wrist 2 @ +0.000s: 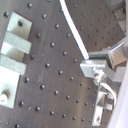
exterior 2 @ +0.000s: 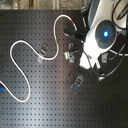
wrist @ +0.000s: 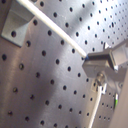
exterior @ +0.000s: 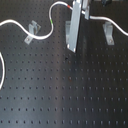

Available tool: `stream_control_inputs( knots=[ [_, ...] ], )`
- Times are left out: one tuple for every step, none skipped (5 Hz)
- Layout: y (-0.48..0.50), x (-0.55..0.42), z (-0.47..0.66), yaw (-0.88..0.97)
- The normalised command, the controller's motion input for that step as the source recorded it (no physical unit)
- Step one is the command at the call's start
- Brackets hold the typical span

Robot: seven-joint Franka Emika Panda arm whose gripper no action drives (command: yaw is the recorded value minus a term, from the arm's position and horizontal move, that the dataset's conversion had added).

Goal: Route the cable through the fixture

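The white cable [exterior: 44,35] winds from the first exterior view's left, past a metal clip fixture [exterior: 33,31], up by its green band [exterior: 52,22] to its red-orange band [exterior: 68,5] at my gripper [exterior: 78,9]. I cannot tell whether the cable sits inside that clip. In the second exterior view the cable [exterior 2: 20,46] loops to the gripper [exterior 2: 79,31] under the white arm. In both wrist views the cable [wrist: 55,27] [wrist 2: 75,27] runs straight into the silver fingers [wrist: 102,61] [wrist 2: 95,65], which look shut on it.
More metal fixtures stand on the black perforated board [exterior: 60,95]: one at the first exterior view's right [exterior: 107,33], several in the second exterior view [exterior 2: 70,53] [exterior 2: 77,83]. A tall silver piece [exterior: 74,31] hangs below the arm. A fixture shows in the second wrist view [wrist 2: 14,46].
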Motion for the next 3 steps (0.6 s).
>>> stream_control_inputs(
  knots=[
    [0.042,0.568,0.05,0.0],
    [0.034,0.532,0.07,0.0],
    [0.033,0.188,0.05,-0.04]
  ],
)
